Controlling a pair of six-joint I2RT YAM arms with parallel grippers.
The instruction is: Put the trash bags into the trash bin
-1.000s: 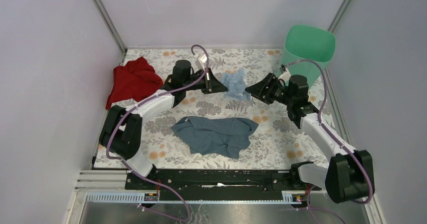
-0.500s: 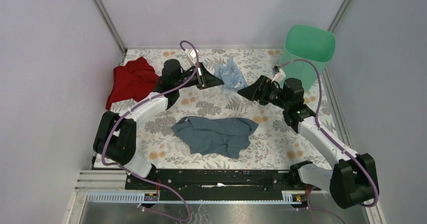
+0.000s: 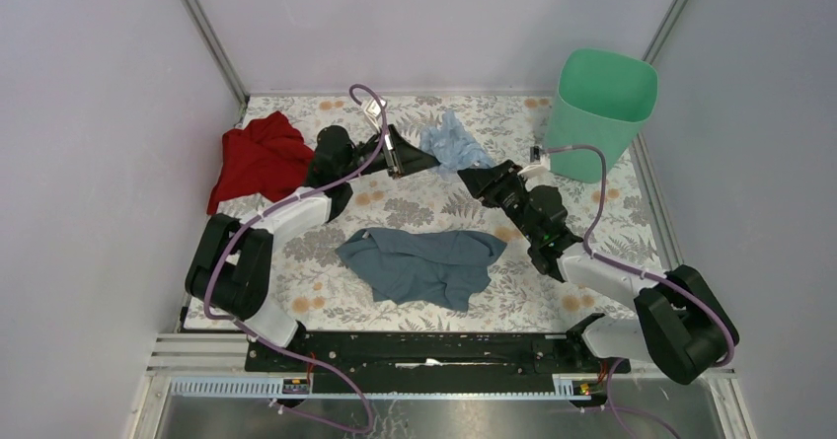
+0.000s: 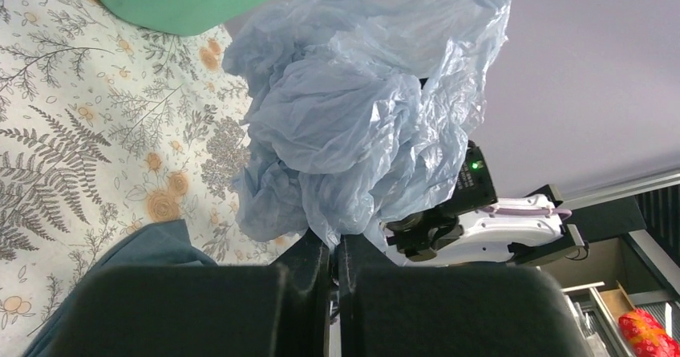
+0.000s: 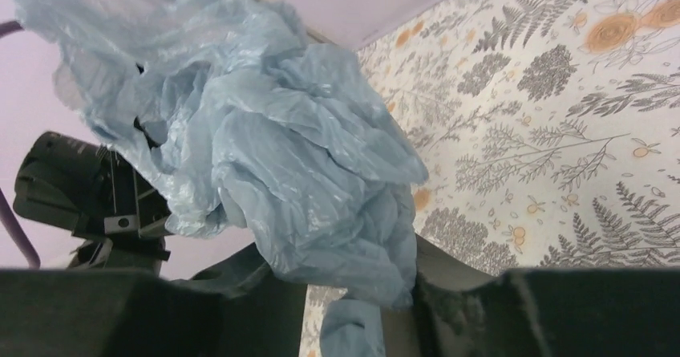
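The trash bag [image 3: 449, 143], a crumpled pale-blue film, hangs above the floral table between my two grippers. My left gripper [image 3: 431, 160] is shut on it; in the left wrist view the film [image 4: 361, 108] rises from the pinched fingertips [image 4: 333, 241]. My right gripper [image 3: 469, 175] reaches in from the right. In the right wrist view its jaws [image 5: 357, 285] stand apart with a fold of the bag [image 5: 273, 148] between them. The mint-green trash bin [image 3: 602, 113] stands upright at the back right, its side also in the left wrist view [image 4: 184, 0].
A grey-blue cloth [image 3: 424, 261] lies spread in the middle of the table, in front of both grippers. A red cloth [image 3: 259, 158] is bunched at the back left. Grey walls close in the table on three sides.
My left gripper lifted the bag up and toward the back. My right arm swung a little left, away from the bin, and brought its jaws around the bag's lower part.
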